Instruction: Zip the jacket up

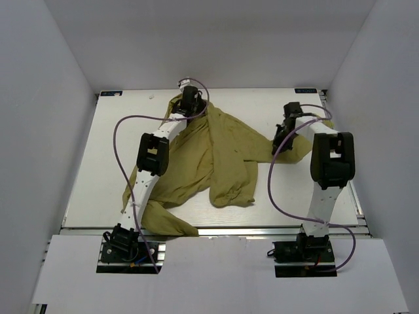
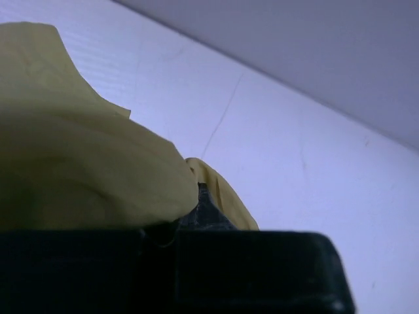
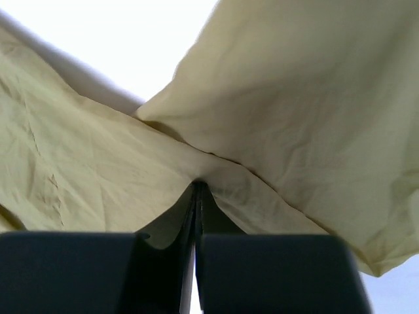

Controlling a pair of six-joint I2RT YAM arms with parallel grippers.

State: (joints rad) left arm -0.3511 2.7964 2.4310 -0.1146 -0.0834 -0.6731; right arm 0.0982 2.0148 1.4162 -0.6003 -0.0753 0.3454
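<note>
Jacket (image 1: 216, 157) mid-frame is crumpled, zip not begun (no zipper visible); left gripper (image 2: 200, 196) & right gripper (image 3: 196, 190) each clamped tight onto it.

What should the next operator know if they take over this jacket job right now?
Left gripper: near the table's far edge, jacket fabric bunched against its finger, looks clamped.
Right gripper: shut on a pinch of the jacket's right side.
Jacket: crumpled mid-table, one end reaching the near edge by the left arm's base.
Done: both arms hold fabric.
Left: no zipper shows in any view; spread the jacket, find the zipper, zip it.
</note>
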